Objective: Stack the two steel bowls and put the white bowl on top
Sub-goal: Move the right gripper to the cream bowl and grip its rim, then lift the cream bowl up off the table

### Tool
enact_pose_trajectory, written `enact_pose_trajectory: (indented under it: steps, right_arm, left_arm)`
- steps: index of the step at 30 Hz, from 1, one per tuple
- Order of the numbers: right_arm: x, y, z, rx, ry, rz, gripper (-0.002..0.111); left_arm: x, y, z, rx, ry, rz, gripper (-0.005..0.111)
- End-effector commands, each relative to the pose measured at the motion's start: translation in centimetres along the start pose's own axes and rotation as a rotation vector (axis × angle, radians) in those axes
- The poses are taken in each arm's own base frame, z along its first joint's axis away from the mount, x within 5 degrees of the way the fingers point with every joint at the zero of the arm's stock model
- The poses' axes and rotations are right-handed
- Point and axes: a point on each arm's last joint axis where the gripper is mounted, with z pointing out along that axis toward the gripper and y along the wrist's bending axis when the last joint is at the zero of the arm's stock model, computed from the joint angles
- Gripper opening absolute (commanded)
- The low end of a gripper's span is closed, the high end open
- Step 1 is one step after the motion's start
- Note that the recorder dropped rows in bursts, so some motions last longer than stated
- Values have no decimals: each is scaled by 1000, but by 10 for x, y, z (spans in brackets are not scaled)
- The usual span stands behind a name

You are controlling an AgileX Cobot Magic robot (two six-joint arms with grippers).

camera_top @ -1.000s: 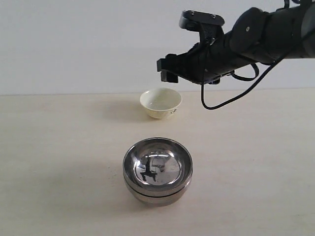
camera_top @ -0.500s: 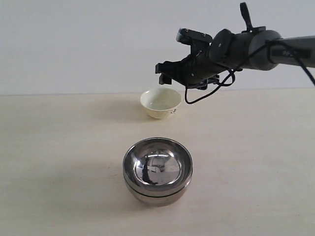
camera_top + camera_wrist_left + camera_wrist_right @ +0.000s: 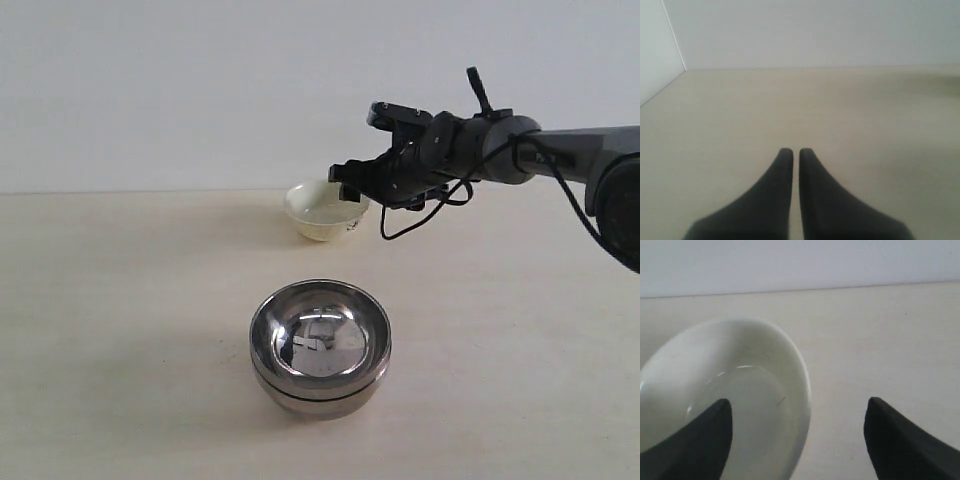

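A pale beige table (image 3: 120, 300) runs back to a plain white wall (image 3: 150, 90). The white bowl (image 3: 315, 212) stands upright at the far side of the table, near the wall and slightly left of the scene's middle. A small dark mark shows low on its near right side. Its inside looks bare in the right wrist view (image 3: 755, 370).

The right tool (image 3: 348, 183) hangs over the bowl's right rim, with its fingers spread wide. In the right wrist view (image 3: 799, 401) one dark finger lies over the bowl's hollow and the other over bare table outside it, so the rim sits between them. Whether either finger touches the bowl cannot be told. The right arm (image 3: 520, 150) reaches in from the right edge, stretched almost level above the table.

The two steel bowls (image 3: 320, 340) sit nearer the camera, well apart from the white bowl. One is nested inside the other, both upright, with a dark seam between them showing round the outer wall. The top one's mirror-like inside reflects the room.

The left tool (image 3: 795, 151) appears only in its own wrist view. Its fingers are pressed almost together with just a thin slit between them, and they pinch nothing above bare table.
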Motion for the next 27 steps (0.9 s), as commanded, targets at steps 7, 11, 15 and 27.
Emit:
enact_pose_trajectory:
  steps: [7, 11, 15, 27]
  right_arm:
    - [17, -11, 24, 10, 28, 28, 51]
    - [20, -11, 25, 7, 35, 46, 20]
    - [20, -10, 24, 2, 57, 41, 0]
    - [-44, 28, -61, -82, 7, -76, 0]
  left_arm:
    - [1, 0, 0, -2, 2, 2, 4]
    - [1, 0, 0, -2, 2, 2, 4]
    - [1, 0, 0, -2, 2, 2, 4]
    - [1, 0, 0, -2, 2, 2, 4]
